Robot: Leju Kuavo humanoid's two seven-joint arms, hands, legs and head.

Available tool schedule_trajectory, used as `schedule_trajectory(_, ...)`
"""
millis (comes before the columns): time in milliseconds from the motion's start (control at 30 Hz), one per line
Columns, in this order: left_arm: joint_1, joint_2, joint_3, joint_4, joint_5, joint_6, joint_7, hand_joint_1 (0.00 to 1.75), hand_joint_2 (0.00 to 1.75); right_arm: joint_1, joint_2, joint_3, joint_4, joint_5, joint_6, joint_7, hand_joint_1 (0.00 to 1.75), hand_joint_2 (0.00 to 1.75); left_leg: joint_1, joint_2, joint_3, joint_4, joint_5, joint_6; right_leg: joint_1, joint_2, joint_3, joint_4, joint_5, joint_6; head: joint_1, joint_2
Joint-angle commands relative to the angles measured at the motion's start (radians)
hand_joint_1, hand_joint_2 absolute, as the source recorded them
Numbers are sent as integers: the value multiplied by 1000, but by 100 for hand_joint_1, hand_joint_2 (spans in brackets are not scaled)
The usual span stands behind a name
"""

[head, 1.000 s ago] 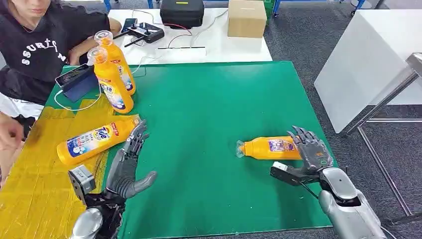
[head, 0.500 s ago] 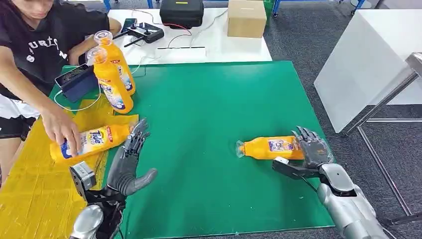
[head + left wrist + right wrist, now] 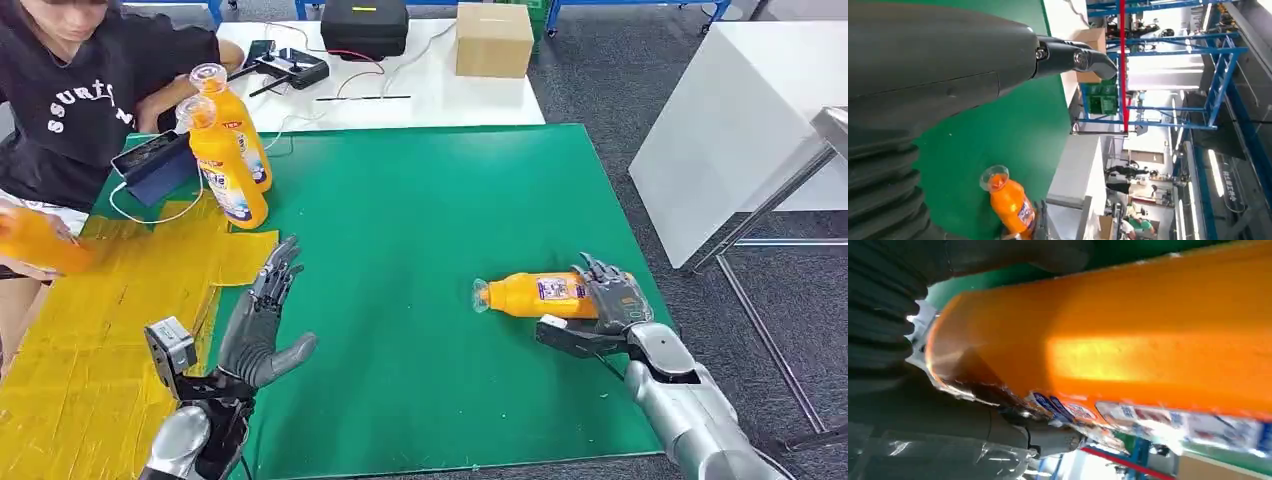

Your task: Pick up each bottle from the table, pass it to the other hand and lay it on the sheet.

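Note:
An orange bottle [image 3: 525, 294] lies on its side on the green mat [image 3: 420, 200], cap pointing toward the middle. My right hand [image 3: 610, 300] grips its base end, fingers over the top and thumb along the near side. The right wrist view has the bottle [image 3: 1148, 340] pressed close against the palm. My left hand [image 3: 258, 335] is raised with fingers spread and holds nothing, beside the edge of the yellow sheet [image 3: 100, 340]. In the left wrist view, the same bottle [image 3: 1008, 202] lies far off beyond the left hand [image 3: 938, 55].
Two more orange bottles [image 3: 228, 175] [image 3: 232, 118] stand upright at the sheet's far corner. A person at the left holds another bottle [image 3: 35, 240] over the sheet. A blue device [image 3: 150, 165], a cardboard box [image 3: 495, 38] and a black case [image 3: 365, 22] sit at the back.
The person lifted the bottle that lay on the sheet and carried it off to the left. My right hand closed in around the base of the lying bottle. My left hand hardly moved.

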Motion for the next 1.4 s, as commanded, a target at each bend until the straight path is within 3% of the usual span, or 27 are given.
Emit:
schedule_trajectory(33, -44, 15, -22, 77, 7, -1, 4, 0, 175, -13, 18, 53, 129, -12, 32, -17, 173, 175, 2, -3, 3, -1, 0, -3, 2, -3, 5, -2, 0, -2, 1, 0)
schedule_trajectory(333, -45, 15, -24, 90, 16, 3, 0, 0, 175, -36, 7, 89, 147, -36, 75, -33, 175, 175, 2, -2, 4, -1, 0, -3, 2, -2, 5, -2, 0, -2, 0, 0)
schedule_trajectory(500, -41, 18, -33, 94, 16, 2, 0, 0, 175, -14, 23, 74, 80, -83, -15, -54, 175, 175, 3, -2, 5, -1, 0, -3, 3, -2, 6, -3, 0, -2, 1, 0)
schedule_trajectory(600, -36, 25, -45, 82, 4, 0, 7, 0, 175, 51, 81, -8, -69, -177, -138, -103, 175, 175, 3, 0, 5, -1, 0, -3, 3, -1, 6, -2, 0, -2, 1, 0)
schedule_trajectory(867, -110, 47, -175, 154, 22, -64, 59, 0, 175, 152, 288, -109, -497, -476, -203, -153, 175, 175, 3, 5, -2, 0, -1, -4, 3, 4, -2, 1, 0, -3, 0, 0)
schedule_trajectory(967, -151, 36, -211, 178, 17, -59, 69, 0, 175, 153, 318, -77, -531, -504, -213, -147, 175, 175, 3, -1, -6, 0, 1, -5, 3, 0, -5, 2, 0, -2, 1, 0)
schedule_trajectory(1300, -150, 45, -217, 175, 20, -55, 72, 0, 175, 155, 306, -75, -521, -519, -222, -152, 175, 175, 3, -1, -5, 0, 1, -4, 2, 0, -4, 1, 0, -1, 0, 0)
schedule_trajectory(1400, -172, 38, -243, 187, 20, -55, 75, 0, 175, 167, 347, -63, -540, -581, -217, -188, 175, 175, 3, -2, -6, 0, 1, -5, 2, -1, -4, 1, -1, -2, 1, 0)
